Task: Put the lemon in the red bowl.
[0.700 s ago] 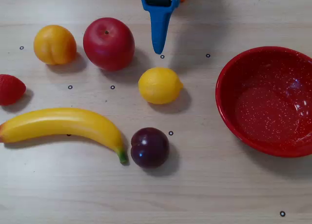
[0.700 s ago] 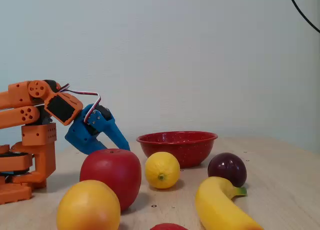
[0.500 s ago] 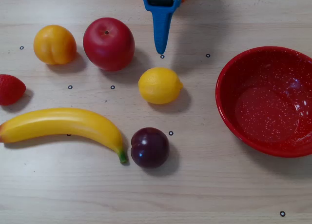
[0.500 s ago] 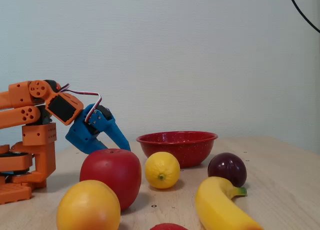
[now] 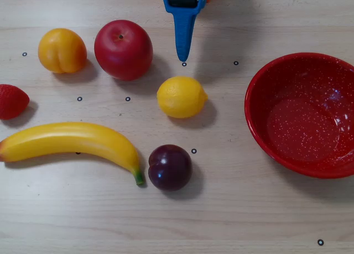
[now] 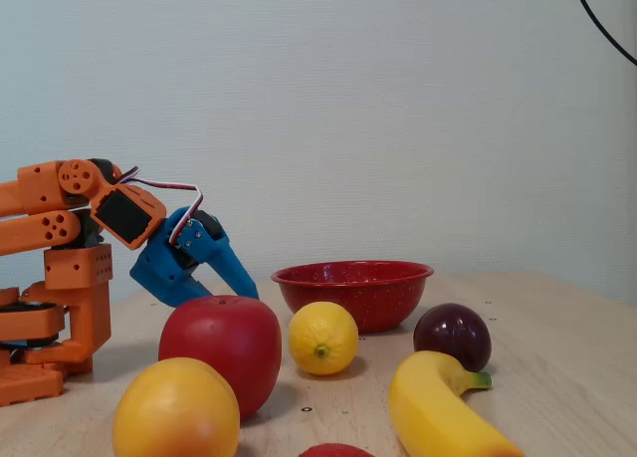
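Note:
The lemon (image 5: 181, 97) lies on the wooden table near the middle, its nub pointing right; in the fixed view it (image 6: 322, 338) sits in front of the bowl. The red bowl (image 5: 255, 107), glossy with white speckles, stands empty at the right edge and also shows in the fixed view (image 6: 370, 303). My blue gripper (image 5: 183, 57) comes in from the top edge, tip pointing down toward the table, a short gap behind the lemon. Its jaws look open and hold nothing. In the fixed view the gripper (image 6: 245, 288) hangs low behind the apple.
A red apple (image 5: 123, 49) and an orange-yellow peach (image 5: 62, 50) lie left of the gripper. A banana (image 5: 72, 143) and a dark plum (image 5: 170, 166) lie in front of the lemon. A strawberry (image 5: 11, 100) is at the left edge. The orange arm base (image 6: 60, 308) stands at the left.

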